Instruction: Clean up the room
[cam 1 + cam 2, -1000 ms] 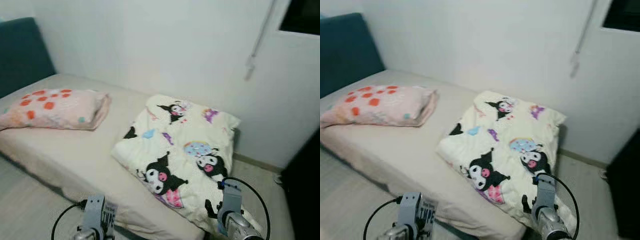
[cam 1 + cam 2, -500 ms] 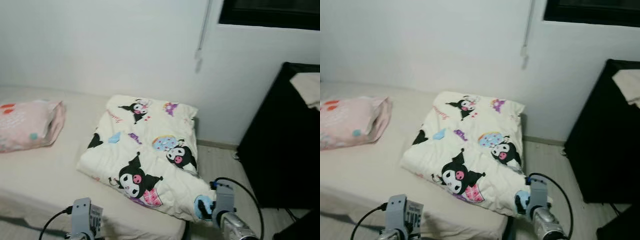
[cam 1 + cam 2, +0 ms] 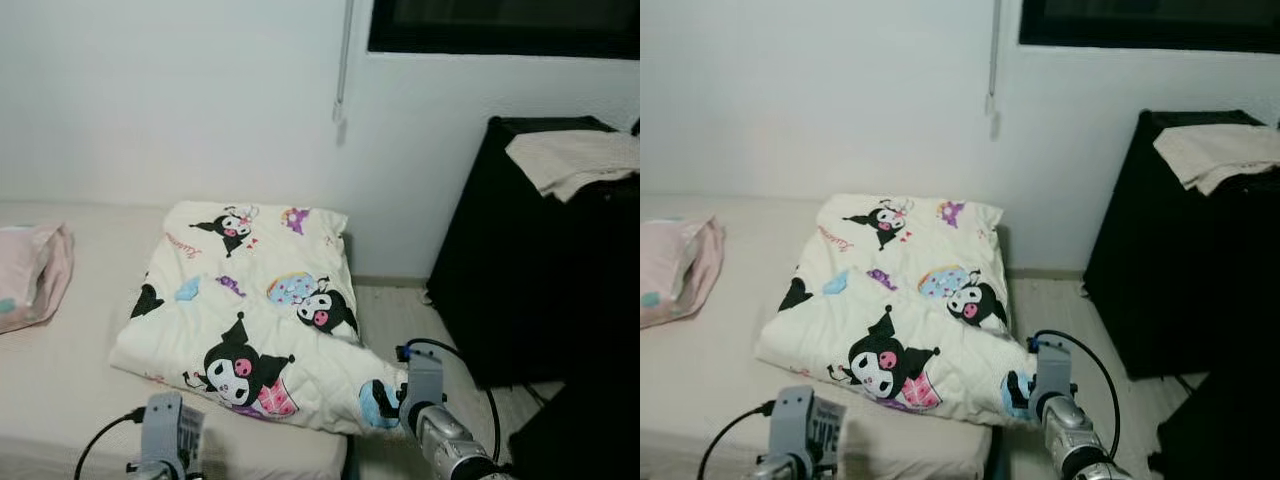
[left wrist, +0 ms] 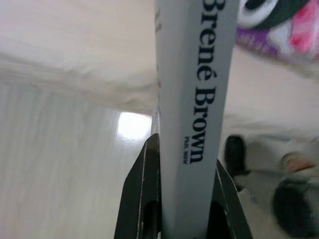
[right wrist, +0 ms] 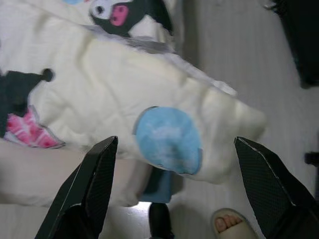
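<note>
The left gripper (image 4: pixel 182 219) is clamped on a book (image 4: pixel 192 99), spine running straight out along the fingers, held over the floor just off the bed (image 3: pixel 60 380). The right gripper (image 5: pixel 174 194), fingers spread wide, hangs nearer the quilt (image 3: pixel 250 310) corner overhanging the bed

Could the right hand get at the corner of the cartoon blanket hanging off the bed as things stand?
Probably yes. The right hand is open, its fingers spread on either side of the blanket corner, with nothing between them.
</note>
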{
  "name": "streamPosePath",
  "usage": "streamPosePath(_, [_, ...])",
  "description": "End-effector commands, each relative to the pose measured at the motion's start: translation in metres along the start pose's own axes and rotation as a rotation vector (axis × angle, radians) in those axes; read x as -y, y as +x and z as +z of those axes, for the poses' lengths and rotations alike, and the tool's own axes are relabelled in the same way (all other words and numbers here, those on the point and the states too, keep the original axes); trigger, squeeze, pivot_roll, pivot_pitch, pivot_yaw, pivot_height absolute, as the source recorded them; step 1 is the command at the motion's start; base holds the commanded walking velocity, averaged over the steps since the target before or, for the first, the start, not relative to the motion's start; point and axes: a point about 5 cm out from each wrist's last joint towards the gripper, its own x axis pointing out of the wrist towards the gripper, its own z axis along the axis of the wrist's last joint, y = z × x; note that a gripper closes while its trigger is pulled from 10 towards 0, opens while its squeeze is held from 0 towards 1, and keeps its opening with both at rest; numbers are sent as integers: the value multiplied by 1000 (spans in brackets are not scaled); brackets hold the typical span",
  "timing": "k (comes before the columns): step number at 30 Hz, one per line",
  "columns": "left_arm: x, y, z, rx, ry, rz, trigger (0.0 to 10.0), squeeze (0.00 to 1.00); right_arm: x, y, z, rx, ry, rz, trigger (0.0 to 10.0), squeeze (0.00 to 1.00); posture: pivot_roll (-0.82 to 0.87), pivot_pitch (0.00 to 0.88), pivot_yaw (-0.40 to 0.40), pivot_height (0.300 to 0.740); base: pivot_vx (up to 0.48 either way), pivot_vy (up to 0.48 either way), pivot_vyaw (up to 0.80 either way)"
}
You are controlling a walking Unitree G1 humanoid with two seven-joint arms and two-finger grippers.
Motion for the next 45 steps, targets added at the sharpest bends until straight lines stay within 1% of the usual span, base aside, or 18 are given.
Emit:
streamPosePath(1, [4, 1, 15, 49, -11, -11, 10000, 0, 1, -2, -11, -39, -16, 1, 10000, 0, -43, 0, 12, 740, 0, 0, -463])
streamPosePath(2, [6, 2, 17, 52, 11, -20, 10000, 0, 2, -3, -14, -47, -20, -4, 10000, 0, -46, 0, 19, 740, 0, 0, 0])
streamPosePath(3, [9, 2, 19, 47, 80, -33, 10000, 0, 8, -4, -15, -42, 0, -21, 10000, 0, -16, 0, 17, 740, 0, 0, 0])
streamPosePath(4, [9, 2, 19, 47, 80, -33, 10000, 0, 8, -4, -15, -42, 0, -21, 10000, 0, -16, 0, 17, 740, 0, 0, 0])
streamPosePath(7, [24, 3, 29, 62, 196, -94, 10000, 0, 20, -7, -20, -42, 48, -69, 10000, 0, -12, 0, 15, 740, 0, 0, 0])
streamPosePath(9, [36, 3, 34, 88, 172, -156, 10000, 0, 21, -8, -21, -52, 48, -85, 10000, 0, -29, 0, 7, 740, 0, 0, 0])
streamPosePath(13, [41, 3, 34, 94, 172, -176, 10000, 0, 21, -8, -20, -49, 54, -85, 10000, 0, -39, 0, -2, 740, 0, 0, 0])
streamPosePath(15, [52, 3, 26, 85, 164, -186, 10000, 0, 20, -7, -17, -41, 46, -77, 10000, 0, -44, 0, -3, 740, 0, 0, 0])
streamPosePath(18, [55, 3, 22, 80, 168, -183, 10000, 0, 21, -6, -15, -36, 36, -74, 10000, 0, -45, 0, -6, 740, 0, 0, 0])
streamPosePath(20, [48, 3, 22, 87, 113, -129, 10000, 0, 22, -6, -10, -17, 23, -79, 10000, 0, -40, 0, -13, 740, 0, 0, 0])
streamPosePath(22, [42, 3, 23, 89, 108, -104, 10000, 0, 22, -5, -7, -15, -1, -73, 10000, 0, -46, 0, -9, 740, 0, 0, 0])
streamPosePath(23, [32, 3, 23, 87, 97, -72, 10000, 0, 20, -3, -1, -1, -31, -61, 10000, 0, -52, 0, -2, 735, 0, 0, 0])
streamPosePath(24, [32, 3, 23, 87, 97, -72, 10000, 0, 20, -3, -1, -1, -31, -61, 10000, 0, -52, 0, -2, 735, 0, 0, 0])
streamPosePath(27, [16, 2, 22, 82, 74, -16, 10000, 0, 21, -1, 12, 49, -19, -56, 10000, 0, -47, 0, -2, 715, 0, 0, 0])
streamPosePath(32, [9, 2, 21, 78, 67, 15, 10000, 0, 19, 0, 19, 75, -13, -36, 10000, 0, -41, 0, -4, 705, 0, 0, 0])
streamPosePath(33, [1, 1, 18, 69, 69, 52, 10000, 0, 13, 2, 29, 108, -27, 7, 10000, 0, -39, 0, -6, 695, 0, 0, 0])
streamPosePath(36, [-8, 0, 11, 49, 69, 88, 10000, 0, 5, 3, 39, 141, -40, 59, 10000, 0, -41, 0, -3, 685, 0, 0, 0])
streamPosePath(45, [-16, -3, -6, 1, 73, 134, 10000, 0, -7, 5, 53, 194, -51, 134, 10000, 0, -41, 0, 1, 660, 0, 0, 0])
